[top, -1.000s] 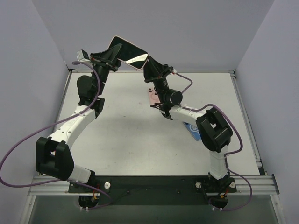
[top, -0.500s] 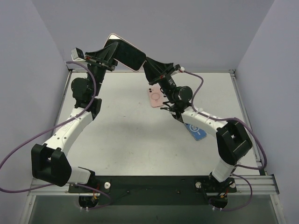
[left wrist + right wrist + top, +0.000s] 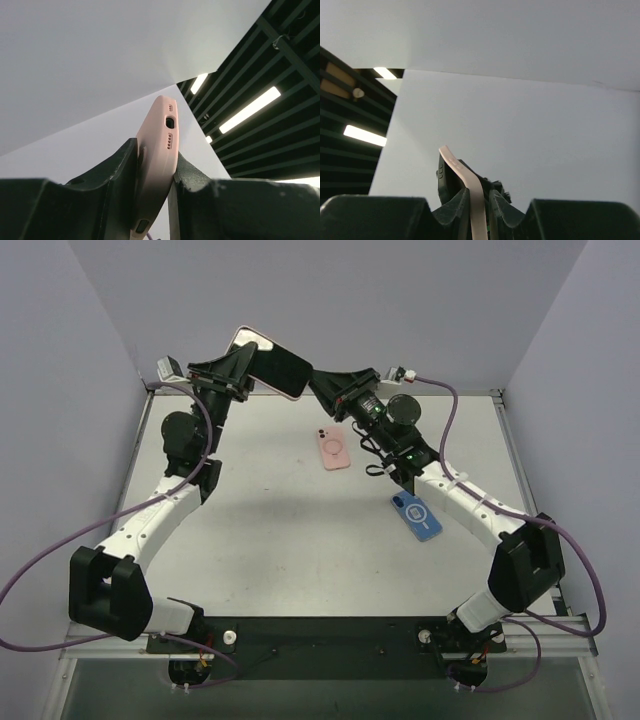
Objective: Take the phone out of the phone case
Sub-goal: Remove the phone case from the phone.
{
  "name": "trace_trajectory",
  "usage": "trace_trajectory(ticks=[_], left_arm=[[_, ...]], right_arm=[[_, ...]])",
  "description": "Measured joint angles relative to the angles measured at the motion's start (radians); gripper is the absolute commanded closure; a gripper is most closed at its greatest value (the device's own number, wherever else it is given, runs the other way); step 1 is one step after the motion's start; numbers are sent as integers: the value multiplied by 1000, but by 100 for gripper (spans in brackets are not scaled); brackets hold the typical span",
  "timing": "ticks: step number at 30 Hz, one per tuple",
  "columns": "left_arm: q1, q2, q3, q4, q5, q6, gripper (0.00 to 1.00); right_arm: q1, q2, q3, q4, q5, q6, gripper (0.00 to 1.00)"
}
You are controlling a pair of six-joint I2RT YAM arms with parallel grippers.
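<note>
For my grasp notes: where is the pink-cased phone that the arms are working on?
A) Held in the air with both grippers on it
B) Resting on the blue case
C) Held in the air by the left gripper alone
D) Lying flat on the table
A: the top view shows the pink-cased phone up in the air, with the left gripper on one end and the right gripper on the other. Each wrist view shows pink case between its fingers.

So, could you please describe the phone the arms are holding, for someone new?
Above the far edge of the white table, the left hand and right hand meet. Between them, in mid-air, is the cased phone: dark screen, pink rim. The pink one and the blue one lie flat on the table; only this is lifted.
</note>
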Motion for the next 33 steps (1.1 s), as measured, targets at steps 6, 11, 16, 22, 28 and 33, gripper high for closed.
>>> trace_trajectory(ticks=[6, 11, 16, 22, 28, 33], left_arm=[[-12, 0, -42, -37, -17, 15, 100], [-13, 1, -56, -40, -20, 15, 100], [-16, 1, -69, -27, 4, 1, 100], [-27, 2, -117, 18, 26, -48, 100], [-32, 2, -188, 79, 23, -104, 100], [-34, 10, -220, 117, 7, -144, 100]], right_arm=[[-30, 0, -6, -109, -50, -123, 68], [-54, 39, -19, -45, -146, -163, 68], [-74, 68, -53, 93, -245, -164, 71], [-91, 68, -82, 163, -345, -186, 71], [-95, 89, -79, 190, -450, -190, 71], [-92, 117, -44, 188, -512, -191, 70]])
